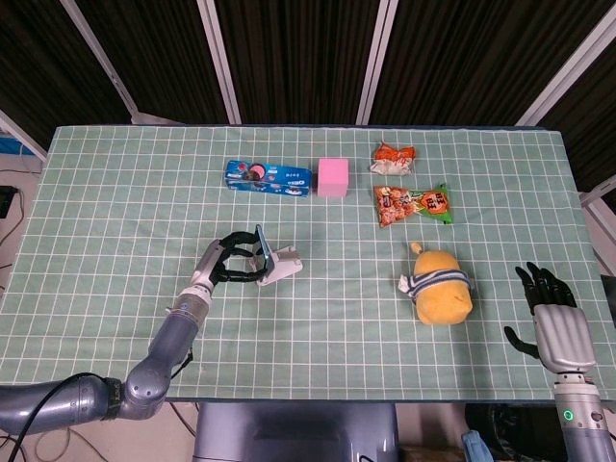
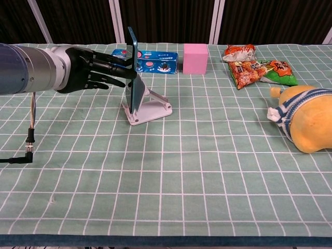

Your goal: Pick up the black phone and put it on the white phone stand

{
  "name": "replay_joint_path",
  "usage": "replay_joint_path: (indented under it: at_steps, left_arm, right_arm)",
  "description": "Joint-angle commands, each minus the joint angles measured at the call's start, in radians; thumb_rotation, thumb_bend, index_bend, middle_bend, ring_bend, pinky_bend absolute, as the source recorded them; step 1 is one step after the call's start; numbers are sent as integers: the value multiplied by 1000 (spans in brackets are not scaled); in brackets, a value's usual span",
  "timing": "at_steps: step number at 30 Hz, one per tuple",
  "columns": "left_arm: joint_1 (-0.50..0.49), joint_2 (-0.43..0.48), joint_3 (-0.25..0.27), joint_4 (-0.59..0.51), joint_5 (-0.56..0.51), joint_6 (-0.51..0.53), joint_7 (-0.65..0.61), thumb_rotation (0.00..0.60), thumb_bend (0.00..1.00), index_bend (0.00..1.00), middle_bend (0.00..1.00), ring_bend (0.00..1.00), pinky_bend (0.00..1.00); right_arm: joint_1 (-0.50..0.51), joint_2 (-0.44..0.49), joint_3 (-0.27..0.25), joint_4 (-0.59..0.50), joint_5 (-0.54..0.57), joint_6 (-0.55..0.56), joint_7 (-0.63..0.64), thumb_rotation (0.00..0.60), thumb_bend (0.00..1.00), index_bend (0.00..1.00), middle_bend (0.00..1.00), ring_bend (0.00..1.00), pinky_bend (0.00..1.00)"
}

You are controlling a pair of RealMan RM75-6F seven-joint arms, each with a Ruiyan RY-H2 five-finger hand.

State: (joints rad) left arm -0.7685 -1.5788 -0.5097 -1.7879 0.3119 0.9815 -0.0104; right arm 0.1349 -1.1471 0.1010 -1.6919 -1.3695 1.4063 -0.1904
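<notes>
- The left hand [image 2: 85,70] pinches the thin black phone [image 2: 133,70] upright by its edges, right against the white folding plastic phone stand [image 2: 148,106] on the green-checked counter [image 2: 207,171]; whether it rests on the ledge I cannot tell
- Placing step; next, judged: seat it, then let go gently
- The right hand [image 1: 551,306] idles at the near right, fingers apart, holding nothing

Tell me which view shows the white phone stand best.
The chest view: the white phone stand appears large, its base and prop visible behind the black phone. The head view shows it small, partly hidden.
</notes>
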Motion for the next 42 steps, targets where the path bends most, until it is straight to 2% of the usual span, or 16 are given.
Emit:
replay_joint_path:
  at_steps: [1,42]
  left_arm:
    - [-2,2,3,4,-1,-4,-3,600,495,684,754,259,30]
    - [-28,-13,40,81,-19,-56,-43,600,493,659,726,244,30]
  right_arm:
    - [0,0,0,0,0,0,0,600,425,8,0,0,140]
    - [0,0,1,-1,1,1,0,600,425,8,0,0,140]
